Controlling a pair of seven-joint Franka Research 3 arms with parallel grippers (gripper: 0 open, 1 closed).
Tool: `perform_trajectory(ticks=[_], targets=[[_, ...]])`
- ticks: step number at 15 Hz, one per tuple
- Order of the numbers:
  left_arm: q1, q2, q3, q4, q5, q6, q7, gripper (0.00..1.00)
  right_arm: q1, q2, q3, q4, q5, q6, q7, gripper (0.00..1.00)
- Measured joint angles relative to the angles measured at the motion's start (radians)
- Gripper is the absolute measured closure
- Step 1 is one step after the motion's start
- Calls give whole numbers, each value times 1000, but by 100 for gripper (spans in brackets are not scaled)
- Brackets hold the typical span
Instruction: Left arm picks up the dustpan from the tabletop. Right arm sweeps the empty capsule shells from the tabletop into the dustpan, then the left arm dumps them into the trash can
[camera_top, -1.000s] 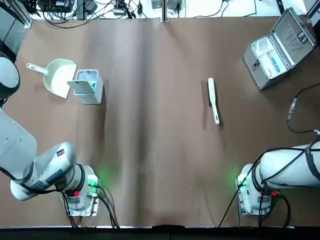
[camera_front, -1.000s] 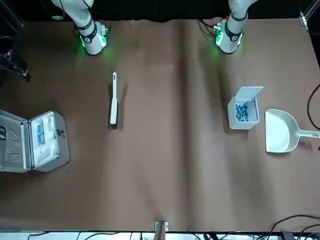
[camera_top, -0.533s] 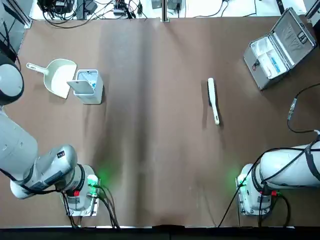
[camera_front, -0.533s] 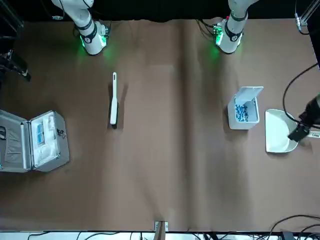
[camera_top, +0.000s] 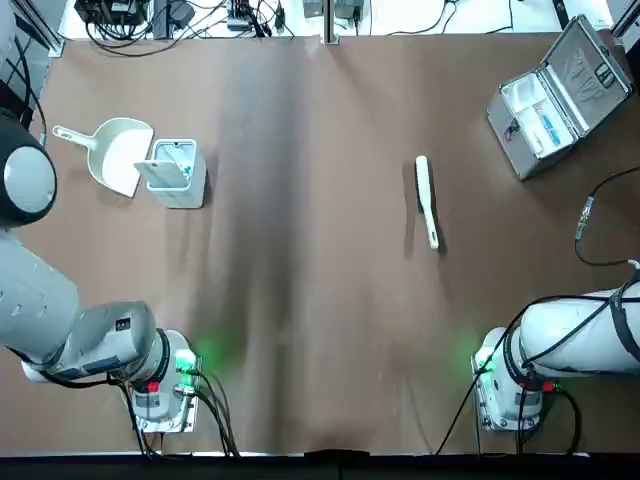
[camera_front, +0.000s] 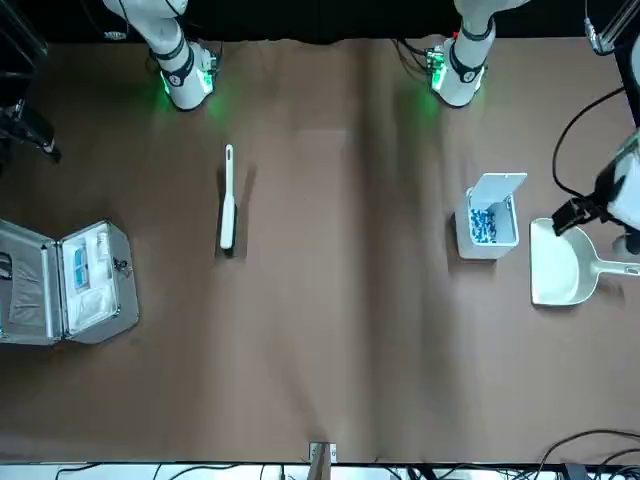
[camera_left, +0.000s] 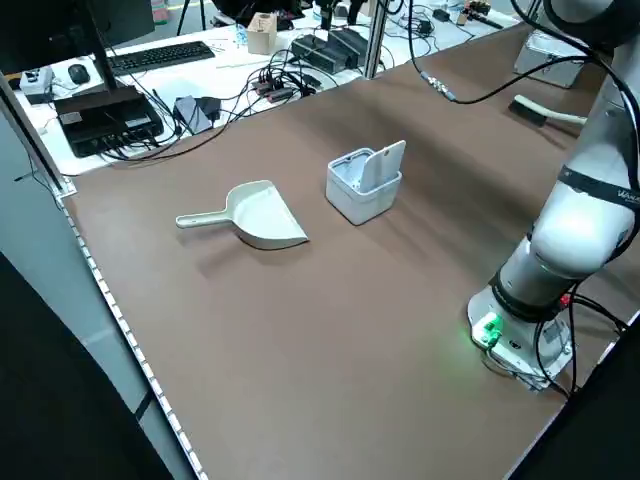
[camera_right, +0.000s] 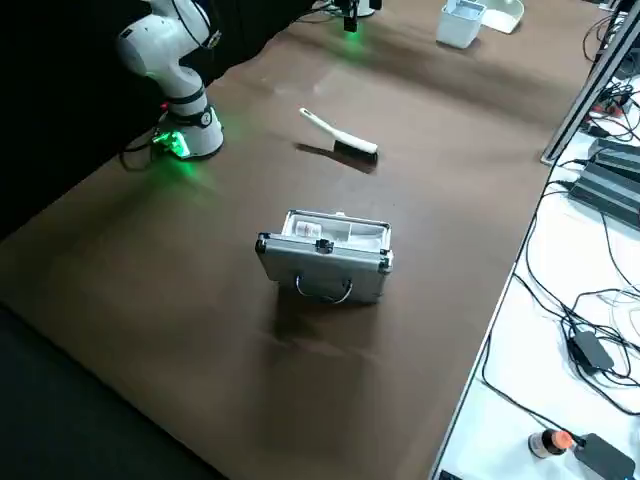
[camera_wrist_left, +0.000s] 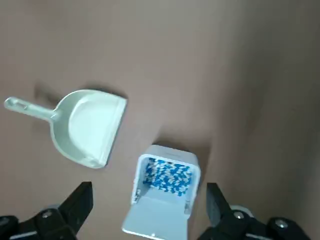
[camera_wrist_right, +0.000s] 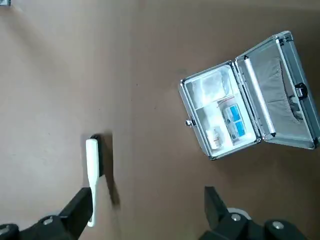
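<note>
Top view, dustpan (camera_top: 120, 155): upper left of frame, flat on surface (camera_top: 320, 300), handle to the left
Top view, trash can (camera_top: 180, 185): just beside dustpan on its right, flip lid open
Top view, brush (camera_top: 430, 210): right of center, bristles facing left
Top view, metal case (camera_top: 535, 125): upper right, lid open
Top view, left arm (camera_top: 40, 310): left edge and lower left
Top view, right arm (camera_top: 580, 335): lower right
Front view, left gripper (camera_front: 574, 214): right side of frame, over upper edge of dustpan scoop; contact can't tell
Front view, right gripper (camera_front: 35, 135): upper left edge, dark, partly in shadow
Front view, capsule shells (camera_front: 483, 226): blue and white, inside trash can
Left side view, dustpan: left of center, handle to the left
Left side view, trash can: upper center, lid up
Right side view, brush: upper center, bristle end to the right
Right side view, metal case: center
Left wrist view, left jaws: open, nothing between, dustpan and trash can farther off
Right wrist view, right jaws: open, nothing gripped, one finger overlapping brush handle in view
</note>
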Motion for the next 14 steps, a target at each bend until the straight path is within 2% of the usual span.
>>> perform_trajectory(ticks=[5,8,14], targets=[[-111,-52,145,2,-125,14,148,0,0,0,0,0,0,0,0,1],[-113,-93,152,1,-133,0,159,0,0,0,-1,0,0,-1,0,1],[-113,-101,153,-2,-133,-29,163,0,-1,0,-1,0,0,-2,0,1]])
